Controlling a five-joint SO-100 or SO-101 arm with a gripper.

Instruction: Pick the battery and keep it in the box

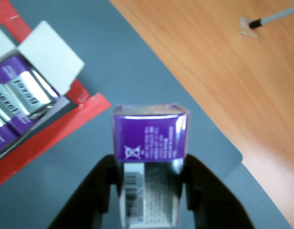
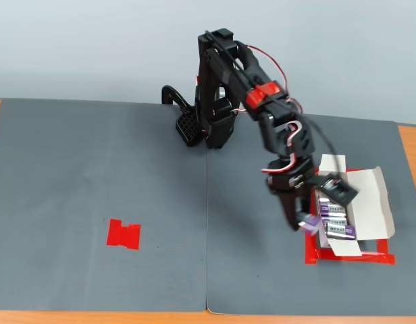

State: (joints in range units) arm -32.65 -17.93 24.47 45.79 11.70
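Battery (image 1: 150, 138), small purple-and-silver rectangular block: pinched between the black end effector's (image 1: 149, 191) two fingers, held above the grey counter mat (image 2: 127, 175), just beside the white cardboard box (image 2: 370, 202).

Risk: may catch a box flap or land on batteries already inside.

Print: barcode, crossed-bin symbol; remaining lettering too blurred to read.

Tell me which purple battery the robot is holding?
The lone battery clamped in the gripper, outside the box. The others lie packed inside it.
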